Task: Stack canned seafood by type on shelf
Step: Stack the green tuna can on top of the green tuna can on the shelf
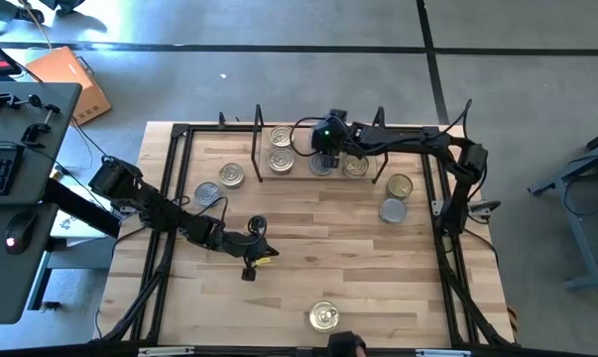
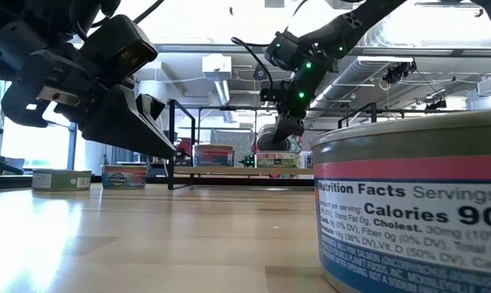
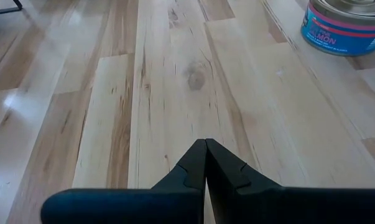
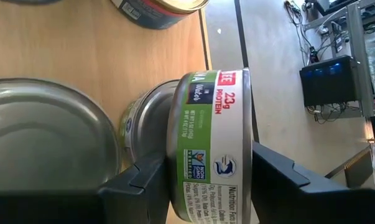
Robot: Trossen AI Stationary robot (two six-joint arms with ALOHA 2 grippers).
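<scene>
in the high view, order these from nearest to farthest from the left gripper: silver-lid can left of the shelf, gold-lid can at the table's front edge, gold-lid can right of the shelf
1. The silver-lid can, just beyond the left gripper, toward the table's left.
2. The gold-lid can at the front edge, alone near the middle.
3. The gold-lid can right of the shelf, across the table on the right.

The first two are fairly close in distance.

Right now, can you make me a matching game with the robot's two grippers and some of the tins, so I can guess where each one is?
Things:
1. right gripper
2. left gripper
3. round green-labelled metal tin
4. round gold-lidded tin, alone

Places or states:
A. shut, holding nothing, over bare tabletop
B. between two dark fingers, above another tin
C. at the table's near edge
D. over the low light-wood shelf, around a tin

Pairs: 1-D, 2-A, 3-B, 4-C
</scene>
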